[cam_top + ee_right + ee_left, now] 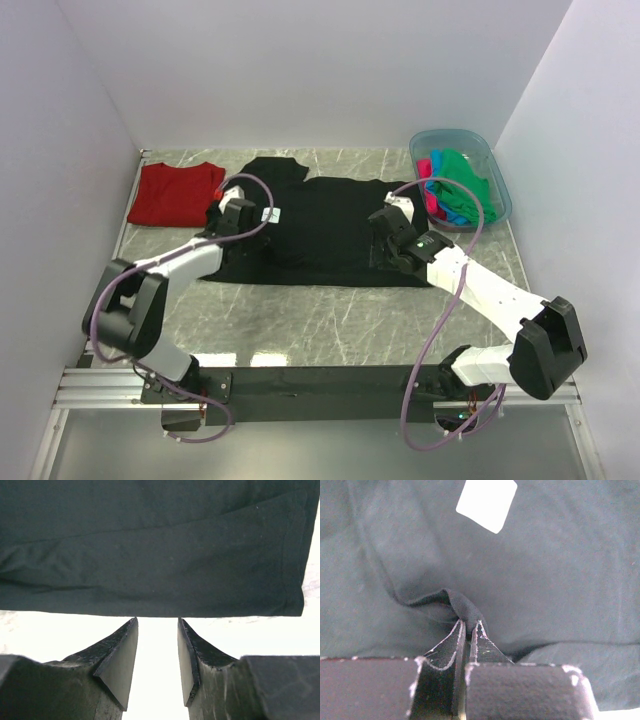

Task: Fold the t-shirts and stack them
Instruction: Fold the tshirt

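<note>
A large black t-shirt (325, 230) lies spread on the marble table, with a small white label (486, 503) near its collar. My left gripper (469, 622) is shut on a pinched fold of the black cloth (455, 602) at the shirt's left side (238, 215). My right gripper (157, 620) is open, its fingertips (127, 630) just at the shirt's hem (150, 611) with nothing between them; in the top view it sits over the shirt's right side (392, 230). A dark red t-shirt (176, 193) lies folded at the back left.
A translucent blue tub (497, 185) at the back right holds green (462, 178), pink (432, 200) and blue shirts. White walls close in the left, back and right. Bare marble table (320, 320) lies in front of the black shirt.
</note>
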Controlling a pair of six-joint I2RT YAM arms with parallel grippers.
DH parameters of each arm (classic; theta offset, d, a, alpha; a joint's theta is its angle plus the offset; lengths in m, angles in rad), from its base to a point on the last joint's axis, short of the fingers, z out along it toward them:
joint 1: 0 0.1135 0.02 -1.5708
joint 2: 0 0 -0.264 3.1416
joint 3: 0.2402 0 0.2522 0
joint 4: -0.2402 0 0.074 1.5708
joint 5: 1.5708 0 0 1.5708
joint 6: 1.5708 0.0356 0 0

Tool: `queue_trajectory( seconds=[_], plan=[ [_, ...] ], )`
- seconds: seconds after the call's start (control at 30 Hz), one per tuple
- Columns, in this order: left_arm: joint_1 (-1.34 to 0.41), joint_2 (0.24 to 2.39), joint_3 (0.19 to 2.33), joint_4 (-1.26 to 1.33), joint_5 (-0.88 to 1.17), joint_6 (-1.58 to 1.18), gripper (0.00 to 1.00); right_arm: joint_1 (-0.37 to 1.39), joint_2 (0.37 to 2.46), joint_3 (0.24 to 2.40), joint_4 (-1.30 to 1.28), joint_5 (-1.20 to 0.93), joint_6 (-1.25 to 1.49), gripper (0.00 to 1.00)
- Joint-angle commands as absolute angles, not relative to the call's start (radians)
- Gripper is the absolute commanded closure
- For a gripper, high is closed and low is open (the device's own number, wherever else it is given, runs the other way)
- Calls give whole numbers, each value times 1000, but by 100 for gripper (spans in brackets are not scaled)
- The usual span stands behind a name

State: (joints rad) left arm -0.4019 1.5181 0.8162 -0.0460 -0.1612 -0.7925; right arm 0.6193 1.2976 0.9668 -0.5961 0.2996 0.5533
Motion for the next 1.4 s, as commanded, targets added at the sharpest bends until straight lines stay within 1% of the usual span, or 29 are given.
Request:
queue_trajectory(
  seconds=[0.0,0.2,0.27,0.3,0.33,0.4,0.43,0.5,0.53,0.63,0.73,0.8,0.93,1.07,1.2,1.37],
  plan=[
    [-413,1596,926,-24,-164,-735,99,618,1266,950,-583,336,561,55],
    [-451,1745,1106,-83,-204,-661,99,612,1269,928,-577,339,566,55],
    [-466,1776,1158,-106,-234,-650,96,609,1272,922,-575,337,568,55],
    [-471,1799,1172,-116,-245,-643,92,607,1270,916,-574,339,569,55],
    [-474,1808,1190,-118,-253,-638,81,606,1270,913,-572,339,571,55],
    [-479,1825,1206,-120,-253,-632,65,601,1270,904,-569,342,572,55],
    [-479,1825,1212,-109,-250,-627,53,598,1270,902,-568,341,574,55],
    [-489,1815,1213,-92,-235,-617,42,589,1273,896,-563,341,572,54],
    [-492,1807,1215,-77,-230,-614,31,584,1273,894,-563,339,572,54],
    [-506,1792,1235,-84,-230,-607,19,565,1281,893,-558,334,566,54],
    [-512,1760,1214,-81,-250,-611,16,528,1284,882,-542,322,551,54],
    [-512,1723,1186,-69,-264,-623,15,490,1285,868,-520,310,532,53],
    [-512,1669,1065,-46,-290,-652,14,352,1311,851,-471,249,482,53],
    [-512,1622,965,-17,-279,-681,14,273,1376,879,-448,241,434,53],
    [-512,1575,830,24,-317,-719,14,229,1448,913,-411,190,440,53],
    [-512,1525,732,32,-391,-755,12,207,1551,968,-431,199,448,53]
  ],
)
